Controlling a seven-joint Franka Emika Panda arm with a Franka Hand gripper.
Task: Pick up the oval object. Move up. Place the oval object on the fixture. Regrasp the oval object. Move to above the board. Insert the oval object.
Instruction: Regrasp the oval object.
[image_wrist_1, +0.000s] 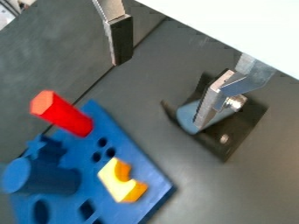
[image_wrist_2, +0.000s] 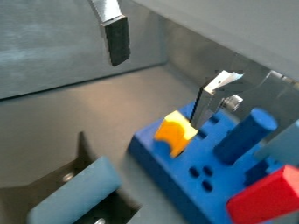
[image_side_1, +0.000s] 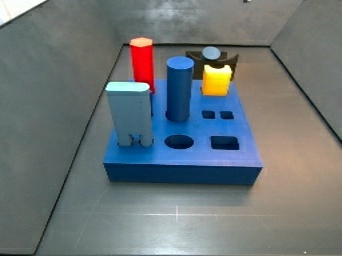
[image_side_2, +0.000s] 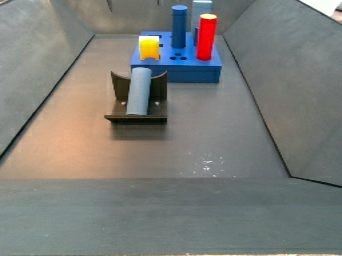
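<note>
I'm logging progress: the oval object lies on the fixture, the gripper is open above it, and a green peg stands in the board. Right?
Almost. The peg is red, not green, as a side view shows. The rest holds: the oval object lies on the fixture, apart from the board, and the gripper is open above it, holding nothing.

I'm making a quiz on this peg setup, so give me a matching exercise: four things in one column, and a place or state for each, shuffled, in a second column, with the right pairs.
Things:
1. oval object
2. red peg
3. yellow piece
4. gripper

Places or states:
A. above the floor, holding nothing, jaws apart
B. lying in the fixture, off the board
C. standing at a back corner of the board, beside the dark blue cylinder
D. seated on the board on the side nearest the fixture

Pairs: 1-B, 2-C, 3-D, 4-A
</note>
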